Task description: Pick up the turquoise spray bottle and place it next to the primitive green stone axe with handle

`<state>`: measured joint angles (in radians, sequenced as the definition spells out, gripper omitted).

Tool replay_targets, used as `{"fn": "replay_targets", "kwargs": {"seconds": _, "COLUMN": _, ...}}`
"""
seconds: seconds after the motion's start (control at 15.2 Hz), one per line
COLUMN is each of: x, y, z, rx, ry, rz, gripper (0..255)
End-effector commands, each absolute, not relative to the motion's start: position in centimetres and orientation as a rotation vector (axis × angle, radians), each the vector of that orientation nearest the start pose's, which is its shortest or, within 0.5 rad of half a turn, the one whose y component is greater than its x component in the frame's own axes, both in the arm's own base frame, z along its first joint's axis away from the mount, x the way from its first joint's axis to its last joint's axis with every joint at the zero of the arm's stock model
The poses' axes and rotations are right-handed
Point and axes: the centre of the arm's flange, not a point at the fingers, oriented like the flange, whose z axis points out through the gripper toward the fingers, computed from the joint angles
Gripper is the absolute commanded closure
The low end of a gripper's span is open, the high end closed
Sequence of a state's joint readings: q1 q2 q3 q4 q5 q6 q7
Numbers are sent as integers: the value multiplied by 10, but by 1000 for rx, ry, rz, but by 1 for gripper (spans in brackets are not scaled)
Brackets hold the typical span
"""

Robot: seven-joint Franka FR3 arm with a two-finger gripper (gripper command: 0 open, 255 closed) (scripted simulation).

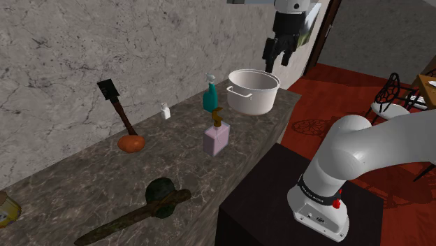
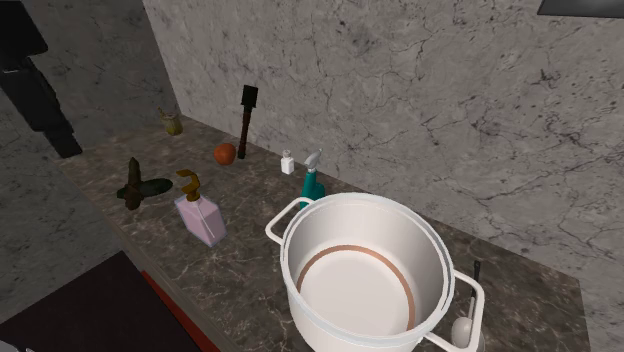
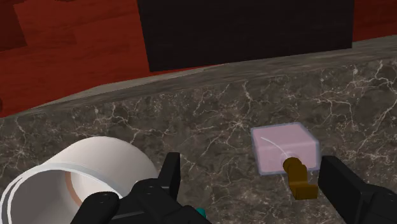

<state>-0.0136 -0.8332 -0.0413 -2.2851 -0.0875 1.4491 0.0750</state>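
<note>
Spray bottle: the turquoise spray bottle [image 1: 209,96] has a teal body and a pale trigger head, and it stands upright.
Where it is: on the dark marbled counter [image 1: 84,180], close to the wall, just beside the white pot [image 1: 253,92] and between that pot and a small white bottle [image 1: 165,111].
Axe: the stone axe [image 1: 150,203] has a dark green head on a brown handle. It lies flat at the counter's near end in the shoulder view, well apart from the spray bottle.
In between: a pink soap bottle [image 1: 216,138] with a brown pump stands on the counter between the spray bottle and the axe, near the counter's front edge.
Other things: a round orange thing and a dark-headed tool [image 1: 131,142] with a brown handle are near the wall, and a yellowish jar [image 1: 5,208] sits at the shoulder view's left edge.
Claw: the gripper [image 1: 277,61] hangs high and off to the side of the pot with its fingers [image 3: 168,181] standing apart and clasping nothing.
Writing: small print on the arm's black band [image 1: 318,192] is too small to read.
</note>
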Motion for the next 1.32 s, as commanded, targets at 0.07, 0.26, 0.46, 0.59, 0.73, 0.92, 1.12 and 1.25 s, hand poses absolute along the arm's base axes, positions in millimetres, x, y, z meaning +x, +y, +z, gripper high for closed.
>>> {"fn": "replay_targets", "kwargs": {"seconds": 0.07, "x": 291, "y": -35, "z": 622, "rx": -3190, "ry": 200, "rz": 4, "gripper": 0}}
{"fn": "replay_targets", "kwargs": {"seconds": 0.26, "x": 326, "y": -47, "z": 607, "rx": -3185, "ry": 193, "rz": 5, "gripper": 0}}
{"fn": "replay_targets", "kwargs": {"seconds": 0.46, "x": 361, "y": -60, "z": 592, "rx": -3180, "ry": 186, "rz": 5, "gripper": 0}}
{"fn": "replay_targets", "kwargs": {"seconds": 0.59, "x": 385, "y": -68, "z": 583, "rx": -3177, "ry": 182, "rz": 5, "gripper": 0}}
{"fn": "replay_targets", "kwargs": {"seconds": 0.73, "x": 408, "y": -76, "z": 573, "rx": -3174, "ry": 177, "rz": 6, "gripper": 0}}
{"fn": "replay_targets", "kwargs": {"seconds": 0.92, "x": 443, "y": -87, "z": 558, "rx": -3169, "ry": 170, "rz": 6, "gripper": 0}}
{"fn": "replay_targets", "kwargs": {"seconds": 1.12, "x": 478, "y": -99, "z": 543, "rx": -3164, "ry": 163, "rz": 7, "gripper": 0}}
{"fn": "replay_targets", "kwargs": {"seconds": 1.25, "x": 501, "y": -106, "z": 533, "rx": -3161, "ry": 158, "rz": 7, "gripper": 0}}
